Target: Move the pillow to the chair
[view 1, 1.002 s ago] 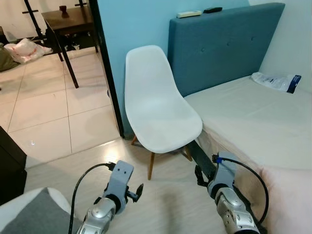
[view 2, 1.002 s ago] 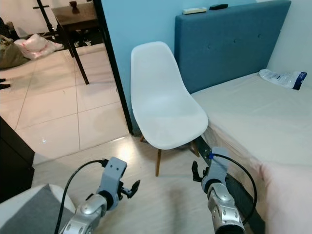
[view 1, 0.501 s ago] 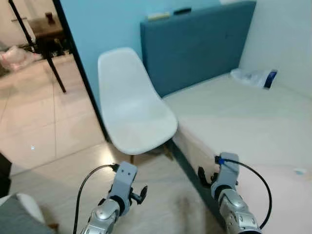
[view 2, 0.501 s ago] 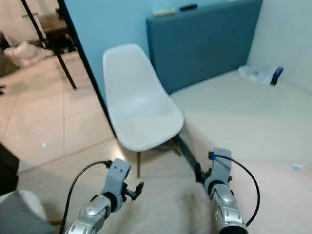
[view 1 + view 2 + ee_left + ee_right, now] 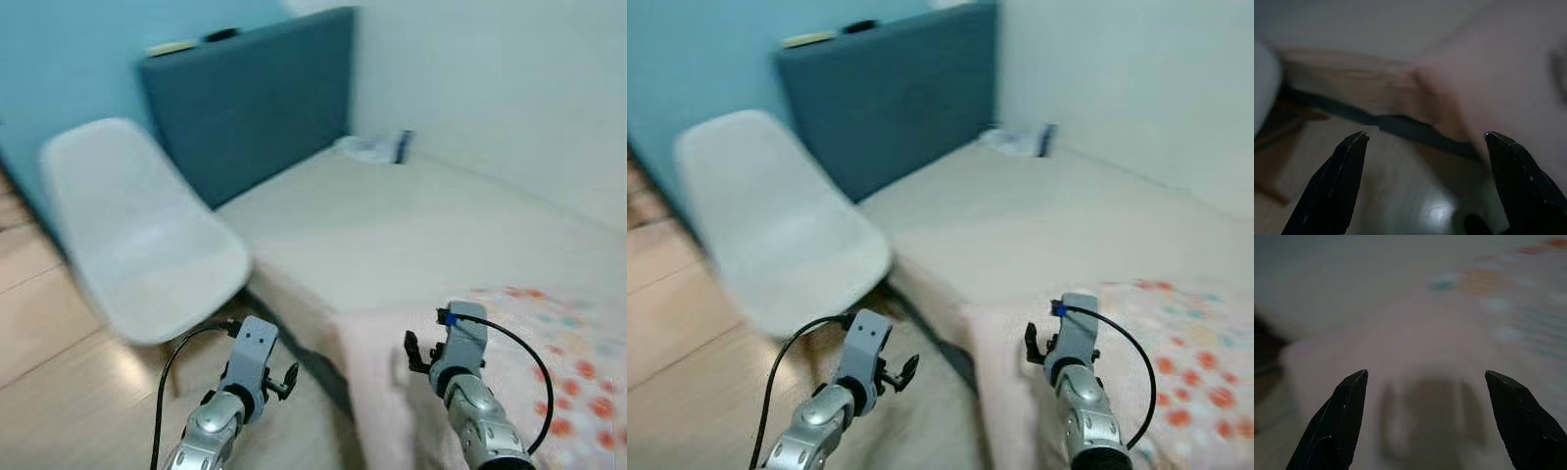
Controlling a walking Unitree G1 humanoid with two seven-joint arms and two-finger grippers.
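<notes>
Both grippers, left gripper (image 5: 1425, 142) and right gripper (image 5: 1425, 377), I hold spread apart (blurry view) near the bed (image 5: 411, 225), chair (image 5: 137, 235) alongside.

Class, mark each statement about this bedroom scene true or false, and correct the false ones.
1. The white chair stands beside the bed. True.
2. The left tool is shut on a pillow. False: its fingers are spread open and hold nothing.
3. The bed's headboard is dark blue. True.
4. A pillow lies on the chair's seat. False: the seat is bare.
5. The right tool points at pale fabric with red spots. True.
</notes>
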